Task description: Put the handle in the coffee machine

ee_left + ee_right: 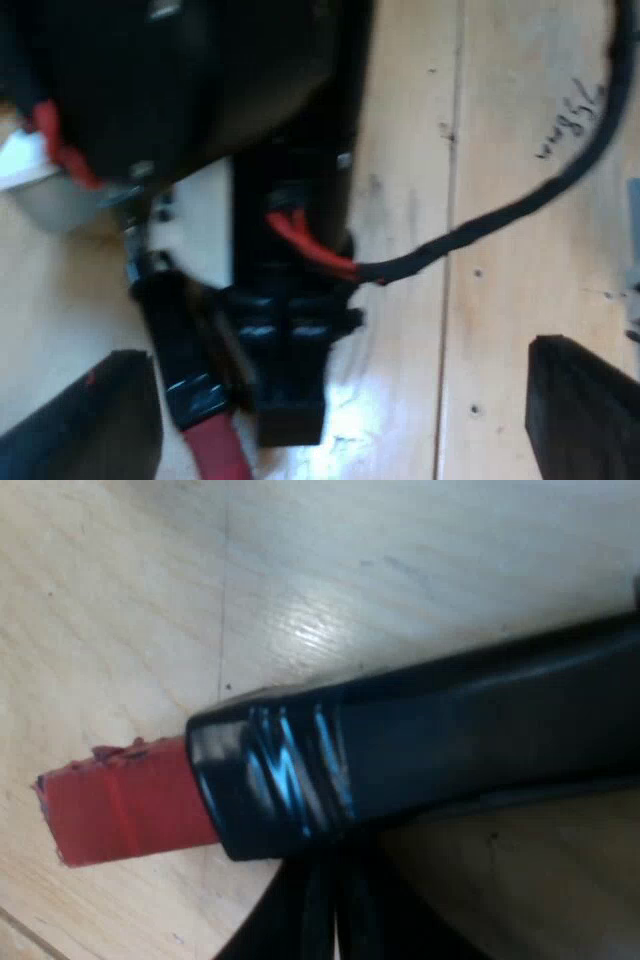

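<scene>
Starting with the left wrist view, what lies under the arms?
— A table (520, 300) of pale, glossy planks, with a seam (450, 250) between two of them and a dark scribble (572, 118) near it. The left gripper (338, 352) hangs over the wood, spread wide and holding nothing. Take the right gripper (288, 405) as the middle of a dial. The left one's fingers (85, 420) then stand clear of it at about nine and three o'clock.

And the handle?
— The handle (192, 365) lies right against the right gripper. Read it as a clock hand: a pale metal part (45, 195), blurred, sits at about eleven o'clock and the red end (225, 455) at five.

Has the right gripper closed on it?
— I cannot tell.

What about the right wrist view?
— The handle crosses very close by, dark and shiny, with creases in its skin where it meets the red end, which is rough at its tip. Beneath it is the same pale wood, with grain, a bright patch of glare and a thin line (222, 600). Whether the handle rests on the wood or hangs above it, I cannot tell. The grip is no plainer here.
</scene>
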